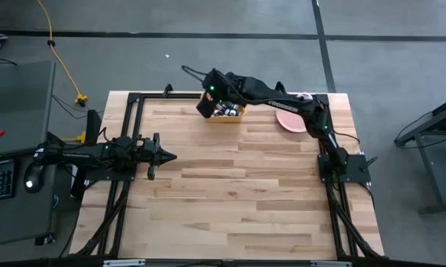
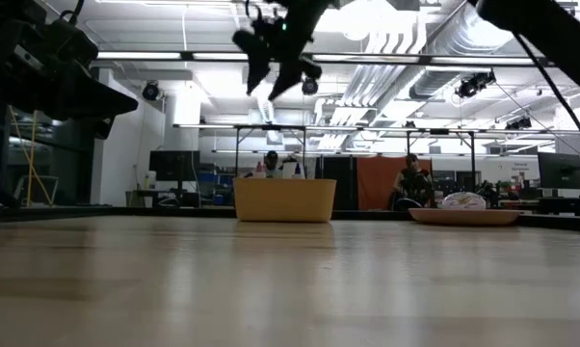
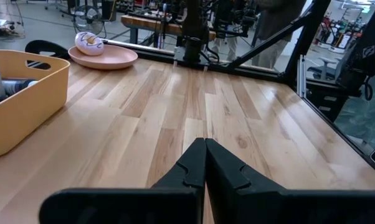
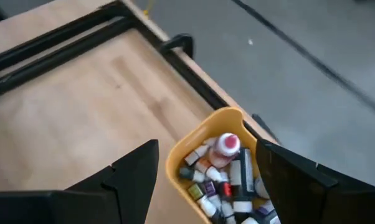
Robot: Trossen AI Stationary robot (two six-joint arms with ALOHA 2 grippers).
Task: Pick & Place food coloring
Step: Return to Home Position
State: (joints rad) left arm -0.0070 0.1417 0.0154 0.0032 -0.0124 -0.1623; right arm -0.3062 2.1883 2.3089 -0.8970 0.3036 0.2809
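Wooden bench (image 2: 290,289) boards fill the foreground of the low view, with no bottle lying loose on them that I can see. Over the bench's far edge the right arm reaches out long, and its forearm crosses above the pink plate (image 1: 290,121) in the high view. The left arm is parked at the bench's left side, its left claw (image 3: 205,155) clenched on nothing.

Next in size is the yellow bin (image 2: 284,200), standing near the far edge just beside the plate. The right claw (image 2: 276,77) hangs well above it, released and empty, fingers spread wide.

Smallest are the food coloring bottles (image 4: 218,174), heaped together inside the bin.

As I judge it, the danger lies in the retreat. If the right arm folds back low instead of staying high, a finger could catch the bin's rim and tip or drag it toward the nearby edge, spilling the bottles. The forearm could also brush the plate beneath it and shove it sideways.
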